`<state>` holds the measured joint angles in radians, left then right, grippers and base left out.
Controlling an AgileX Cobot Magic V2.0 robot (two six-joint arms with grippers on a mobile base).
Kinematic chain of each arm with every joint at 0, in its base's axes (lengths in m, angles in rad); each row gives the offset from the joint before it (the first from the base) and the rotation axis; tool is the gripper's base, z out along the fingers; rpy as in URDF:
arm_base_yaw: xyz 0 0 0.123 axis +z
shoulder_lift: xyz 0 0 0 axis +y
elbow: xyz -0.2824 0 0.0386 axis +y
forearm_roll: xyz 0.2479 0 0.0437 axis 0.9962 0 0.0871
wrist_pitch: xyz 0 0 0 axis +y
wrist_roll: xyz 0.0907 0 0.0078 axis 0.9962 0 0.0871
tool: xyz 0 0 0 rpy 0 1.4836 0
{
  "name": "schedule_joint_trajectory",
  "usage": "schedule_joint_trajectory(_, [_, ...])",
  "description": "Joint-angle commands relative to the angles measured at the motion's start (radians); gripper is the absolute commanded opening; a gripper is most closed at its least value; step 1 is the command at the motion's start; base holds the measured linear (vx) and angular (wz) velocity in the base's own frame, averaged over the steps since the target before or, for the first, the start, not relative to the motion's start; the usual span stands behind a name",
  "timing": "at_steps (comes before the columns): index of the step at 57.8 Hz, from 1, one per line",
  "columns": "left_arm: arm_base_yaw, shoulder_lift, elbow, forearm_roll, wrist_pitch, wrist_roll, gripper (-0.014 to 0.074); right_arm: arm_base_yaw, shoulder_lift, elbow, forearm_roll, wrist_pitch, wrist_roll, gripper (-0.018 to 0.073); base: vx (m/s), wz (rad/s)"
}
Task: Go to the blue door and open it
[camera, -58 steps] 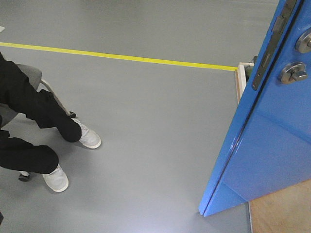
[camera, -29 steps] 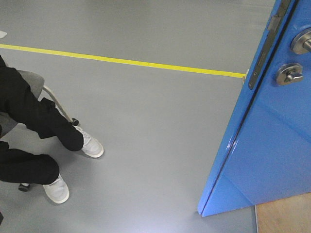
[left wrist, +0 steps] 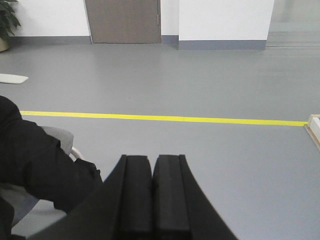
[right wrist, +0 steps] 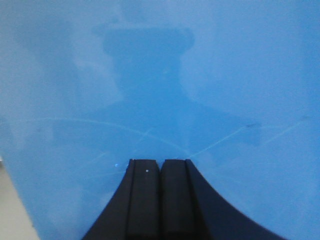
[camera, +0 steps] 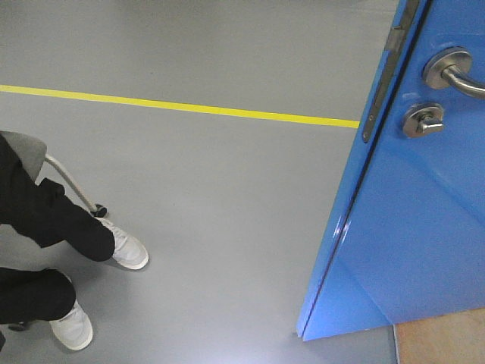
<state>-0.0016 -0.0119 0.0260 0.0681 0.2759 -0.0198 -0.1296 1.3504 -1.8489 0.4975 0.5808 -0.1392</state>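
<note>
Gray floor (camera: 227, 197) with a yellow line (camera: 189, 107); the blue door (camera: 409, 227) stands ajar beside open floor. My left gripper (left wrist: 152, 197) and right gripper (right wrist: 160, 200) are pressed closed, empty.

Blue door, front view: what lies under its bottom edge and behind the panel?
Under the blue door is grey floor, with a wood-coloured strip at the lower right. The yellow line runs up to the door's edge; whatever is behind the panel is covered.

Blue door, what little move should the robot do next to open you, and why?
Probably a gentle push forward with the right gripper. Its jaws are shut and face the blue door panel up close, and the door stands ajar. The left gripper, also shut, points at open floor.
</note>
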Motion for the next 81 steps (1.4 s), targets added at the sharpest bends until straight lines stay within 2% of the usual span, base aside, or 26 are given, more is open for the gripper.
schedule_joint_trajectory(1, [-0.007,-0.013,-0.026,-0.002,-0.085,-0.007,0.0073,-0.002,-0.014,-0.026,0.000,-0.077,-0.005,0.0012,0.16,-0.08])
schedule_joint_trajectory(81, [-0.007,-0.013,-0.026,-0.002,-0.085,-0.007,0.0073,-0.002,-0.010,-0.026,0.000,-0.077,-0.005,0.0012,0.16,0.01])
